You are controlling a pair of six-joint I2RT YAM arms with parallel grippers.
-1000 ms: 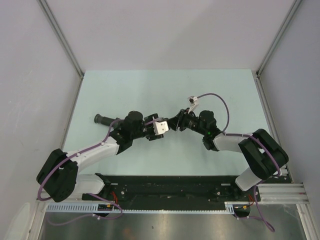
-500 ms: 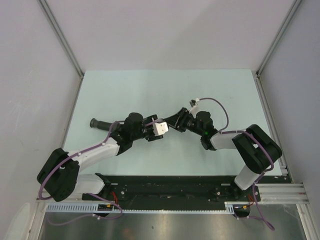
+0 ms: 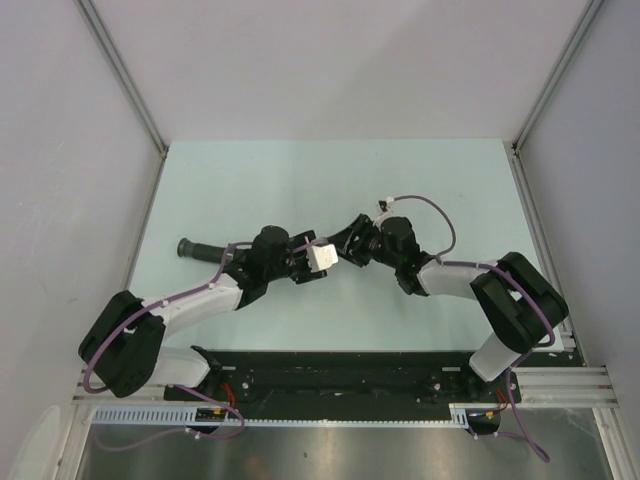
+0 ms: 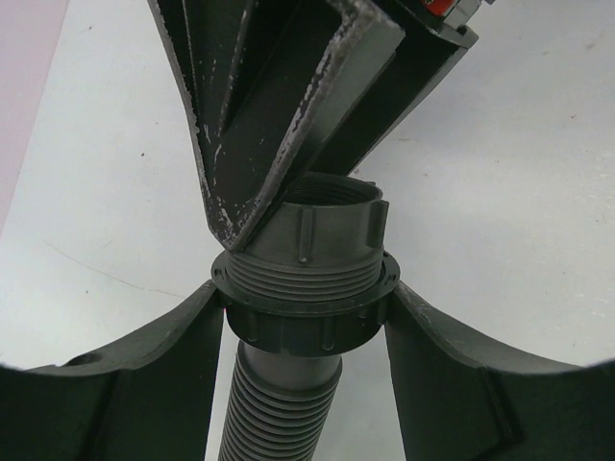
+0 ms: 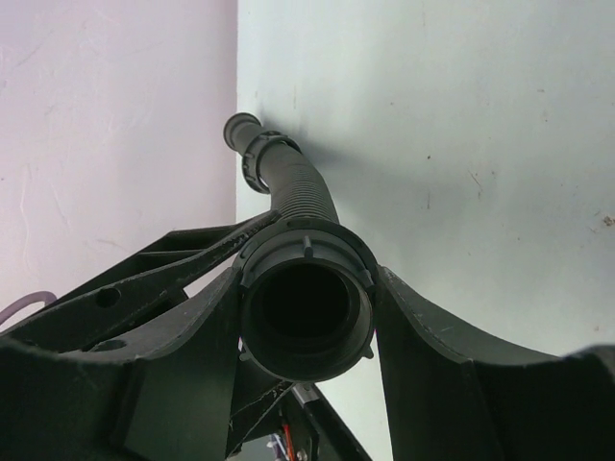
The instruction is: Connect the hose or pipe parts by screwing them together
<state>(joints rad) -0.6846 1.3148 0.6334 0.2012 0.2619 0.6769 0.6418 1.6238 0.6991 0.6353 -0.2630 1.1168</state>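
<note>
A dark grey corrugated plastic hose (image 3: pixel 192 248) stretches over the pale green table (image 3: pixel 250 180), its long axis left to right and its threaded collar pointing right. The left end effector (image 4: pixel 306 327) pinches that collar. The right end effector (image 5: pixel 307 317) pinches the dark ribbed plastic ring nut (image 4: pixel 327 219) seated on the threads. Plain grey walls (image 3: pixel 300 70) enclose the table.

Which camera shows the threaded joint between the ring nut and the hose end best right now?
Left wrist: it sees the joint side-on, with exposed threads between the ring nut and the hose collar. Right wrist looks straight into the nut's bore, so the threads are hidden. In top external the joint is too small to make out.
</note>
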